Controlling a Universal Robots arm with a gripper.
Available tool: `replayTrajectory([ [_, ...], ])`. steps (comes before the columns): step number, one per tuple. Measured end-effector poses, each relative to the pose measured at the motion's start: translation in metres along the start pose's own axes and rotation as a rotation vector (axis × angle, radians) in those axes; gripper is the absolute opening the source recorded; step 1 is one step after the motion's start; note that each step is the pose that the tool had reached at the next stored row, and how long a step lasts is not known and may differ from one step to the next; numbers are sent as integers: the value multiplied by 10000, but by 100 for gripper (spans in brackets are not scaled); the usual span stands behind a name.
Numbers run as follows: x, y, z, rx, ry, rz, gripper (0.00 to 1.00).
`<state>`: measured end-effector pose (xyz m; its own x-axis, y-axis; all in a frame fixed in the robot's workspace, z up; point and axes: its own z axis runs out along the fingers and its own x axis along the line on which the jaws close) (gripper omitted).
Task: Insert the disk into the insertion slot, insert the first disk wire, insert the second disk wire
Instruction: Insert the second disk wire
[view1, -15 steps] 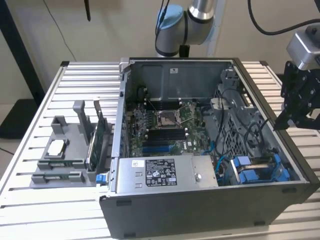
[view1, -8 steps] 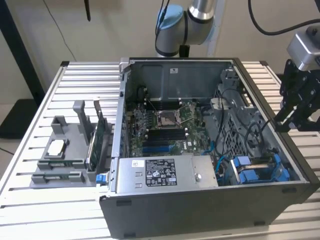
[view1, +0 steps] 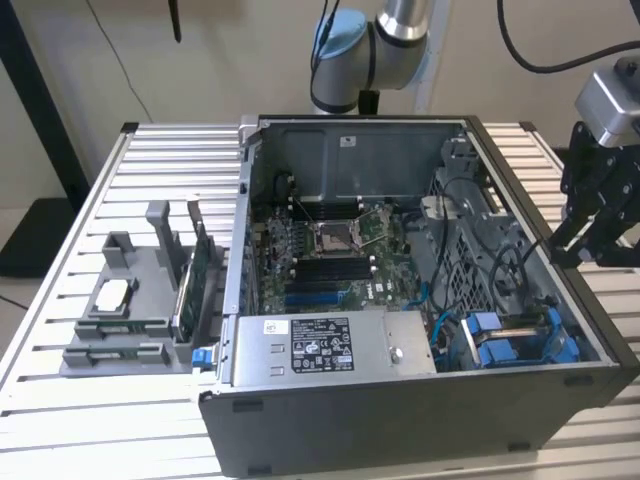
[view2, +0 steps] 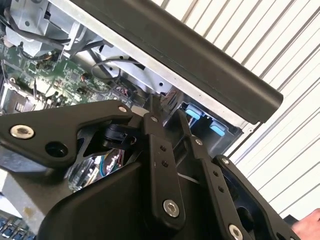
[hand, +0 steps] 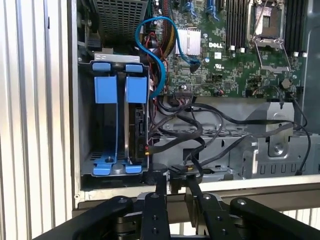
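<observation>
The disk (hand: 138, 131) stands on edge in the insertion slot (hand: 131, 169) of the grey drive cage, its blue carrier (hand: 136, 90) flush with a second blue carrier (hand: 105, 90) beside it. In the exterior view the cage (view1: 512, 338) is in the case's near right corner. Black wires (hand: 200, 136) run from the cage area, and a black connector (hand: 178, 172) lies by the case wall. My gripper (view1: 562, 250) (hand: 176, 183) (view2: 168, 114) hangs just outside the case's right wall, above its rim, partly open with nothing in it. The connector sits just beyond the fingertips.
The open computer case (view1: 400, 420) stands on a slatted metal table (view1: 60, 400). Inside are the motherboard (view1: 330, 250), a power supply (view1: 330, 345) and a blue cable (hand: 156, 55). A grey fixture with parts (view1: 125, 310) stands at the exterior view's left.
</observation>
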<state>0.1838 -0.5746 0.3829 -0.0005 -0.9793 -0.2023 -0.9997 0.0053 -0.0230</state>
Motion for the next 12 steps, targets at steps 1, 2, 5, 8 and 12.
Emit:
replayTrajectory([
  [1, 1, 7, 3, 2, 2, 6, 30],
  [2, 2, 15, 6, 5, 3, 10, 30],
  [5, 3, 30, 13, 9, 1, 16, 30],
  [8, 4, 39, 16, 14, 2, 17, 30],
  [12, 5, 53, 21, 20, 2, 15, 20],
])
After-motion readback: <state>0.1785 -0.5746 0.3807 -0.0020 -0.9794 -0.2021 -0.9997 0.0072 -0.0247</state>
